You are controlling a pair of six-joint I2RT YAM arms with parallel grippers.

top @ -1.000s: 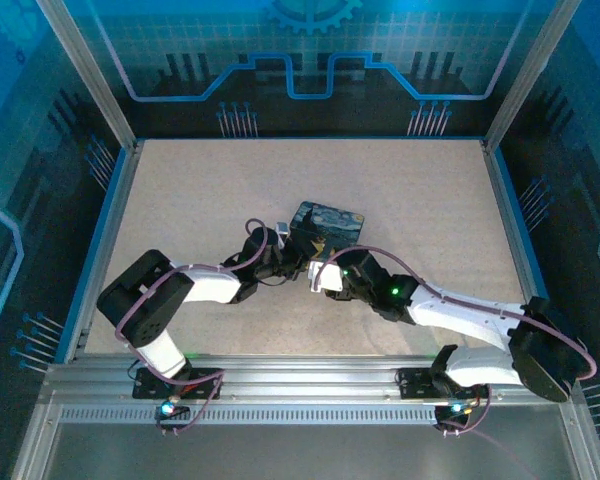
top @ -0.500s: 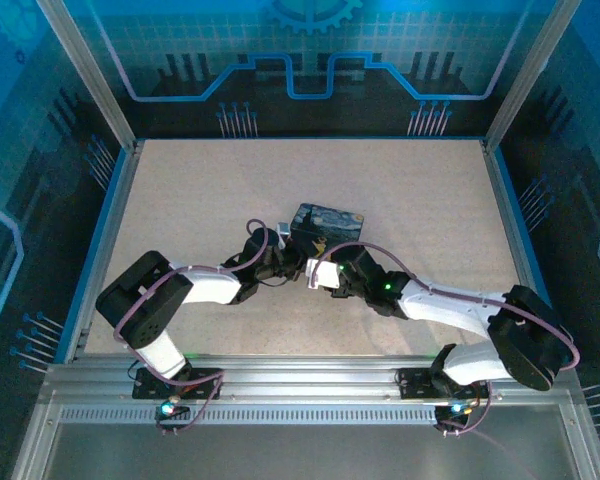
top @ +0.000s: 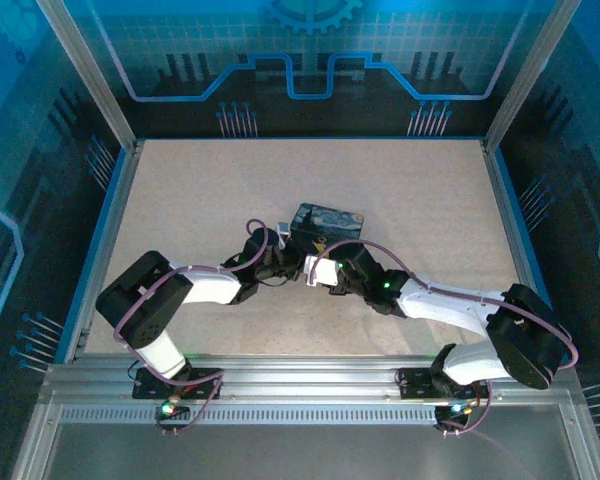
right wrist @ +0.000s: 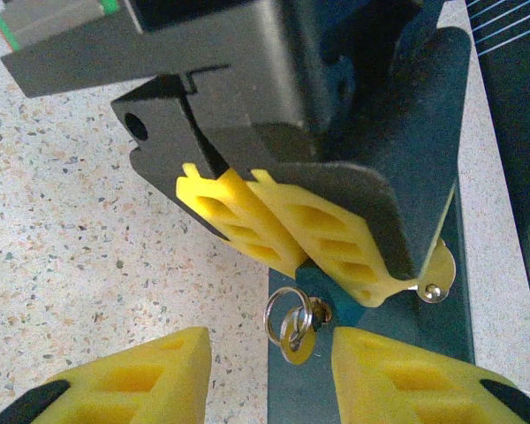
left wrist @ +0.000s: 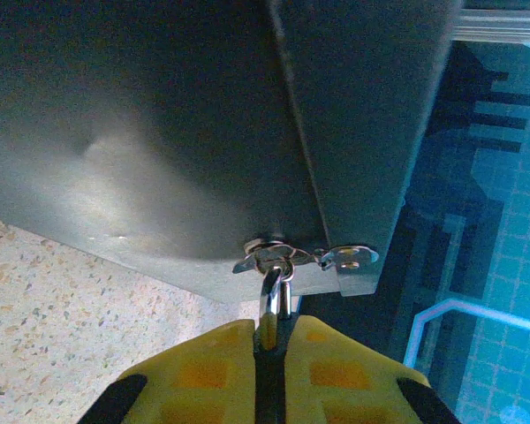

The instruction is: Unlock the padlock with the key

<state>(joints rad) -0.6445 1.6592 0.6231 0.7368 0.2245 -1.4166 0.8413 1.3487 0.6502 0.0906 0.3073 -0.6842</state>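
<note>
My left gripper (left wrist: 269,334) is shut on the padlock (left wrist: 274,296). Its thin silvery shackle passes through the metal hasp (left wrist: 287,257) on the dark tin (left wrist: 159,132); its body is mostly hidden between the yellow pads. In the right wrist view the left gripper (right wrist: 287,231) comes in from above, and the small key (right wrist: 294,343) with its split ring (right wrist: 287,314) sticks out just below its tips. My right gripper (right wrist: 269,346) is open, with one finger on each side of the key and neither touching it. From above, the left gripper (top: 286,262) and the right gripper (top: 318,272) meet beside the tin (top: 328,225).
The tin with the swirly print lies mid-table, right behind both grippers. The speckled tabletop (top: 420,190) is framed by a blue border and glass walls. The right arm's cable (top: 420,275) loops over its forearm.
The right gripper has crept a little left and farther from the arm bases, closing in on the left gripper's tips. The left arm has stayed put with the padlock.
</note>
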